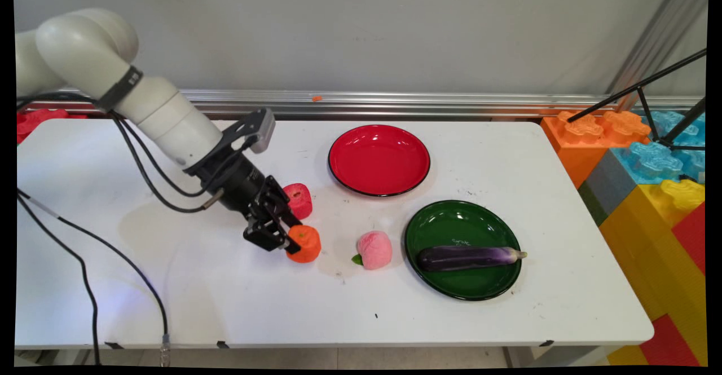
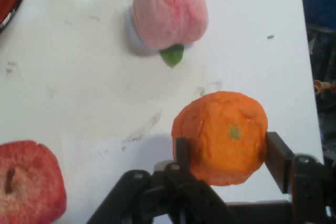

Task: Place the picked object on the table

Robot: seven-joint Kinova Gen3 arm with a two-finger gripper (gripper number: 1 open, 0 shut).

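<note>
Gripper (image 1: 285, 239) pinching the orange toy fruit (image 1: 304, 243)

Both fingers (image 2: 277, 158) sit tight against its sides, low over the white table (image 1: 197, 296). Red apple (image 1: 299, 200) is just behind it, pink peach (image 1: 374, 249) a bit to the right, and an eggplant (image 1: 468, 257) lies in the green plate (image 1: 451, 217).

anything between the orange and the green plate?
Yes: the pink peach sits on the table between the orange, which the gripper has its fingers around, and the green plate. The main view shows it; the stretch is otherwise bare.
</note>
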